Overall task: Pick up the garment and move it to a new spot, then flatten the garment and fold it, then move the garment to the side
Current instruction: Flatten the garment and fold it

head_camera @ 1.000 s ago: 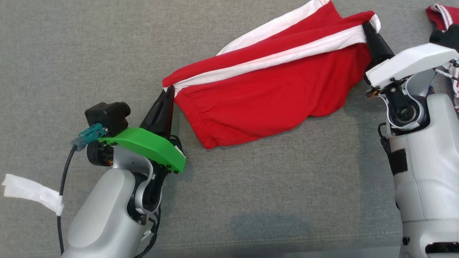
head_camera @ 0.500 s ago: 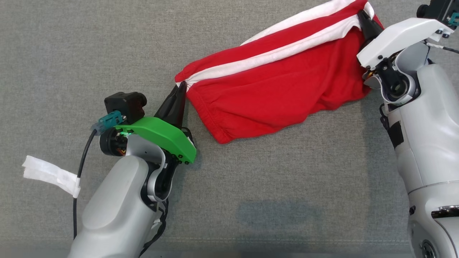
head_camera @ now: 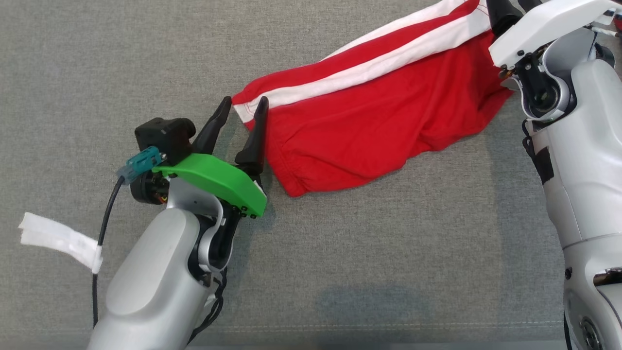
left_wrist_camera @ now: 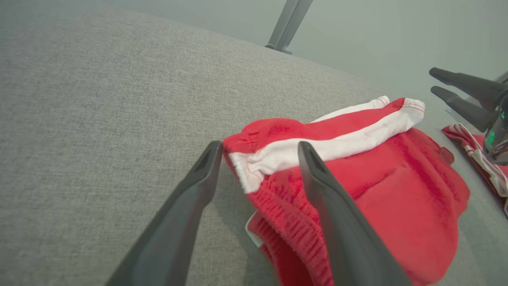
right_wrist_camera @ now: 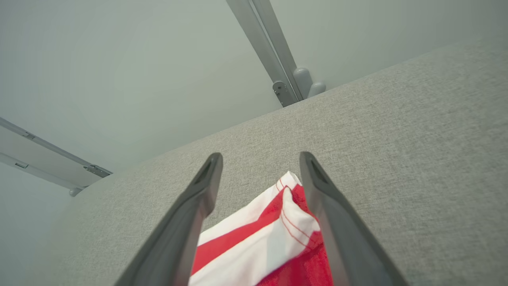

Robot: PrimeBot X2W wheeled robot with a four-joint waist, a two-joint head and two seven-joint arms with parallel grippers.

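red garment (head_camera: 369, 121) flat on grey cushion (head_camera: 121, 58), left gripper (head_camera: 245, 100) wide open, garment's left corner loose between its fingers, right gripper (right_wrist_camera: 260, 155) wide open, far right corner between its fingers, nothing gripped

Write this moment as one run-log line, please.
left pincer: open, around garment corner | right pincer: open, around opposite corner | garment: rumpled on grey surface, not gripped

Head overhead; wrists low, close; garment (head_camera: 369, 126) shared.
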